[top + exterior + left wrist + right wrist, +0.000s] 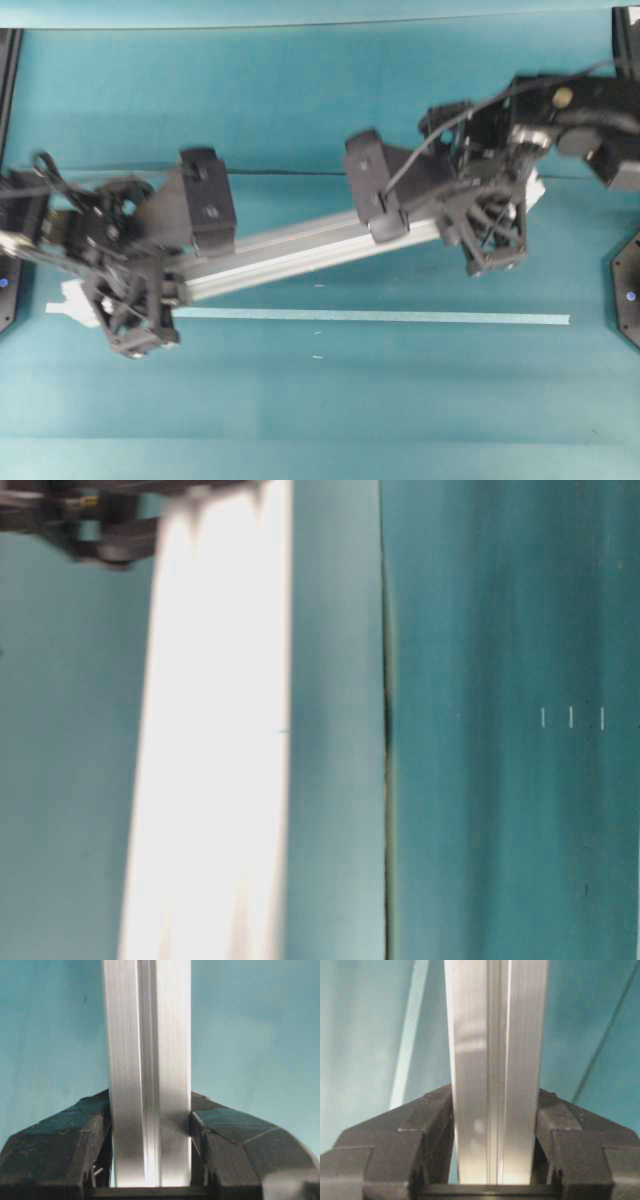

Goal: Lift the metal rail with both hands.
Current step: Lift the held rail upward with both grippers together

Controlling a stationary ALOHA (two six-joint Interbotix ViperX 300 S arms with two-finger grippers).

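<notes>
The metal rail is a long silver grooved bar that runs aslant from lower left to upper right and looks held clear of the teal table. My left gripper is shut on its left end. My right gripper is shut on its right part. In the left wrist view the rail stands between the black fingers, with the left gripper pressed on both its sides. The right wrist view shows the same: the right gripper clamps the rail. At table level the rail is a bright blur.
A thin pale tape strip lies flat on the table in front of the rail. White ends of the rail show at the left and right under the arms. A seam crosses the table behind the rail.
</notes>
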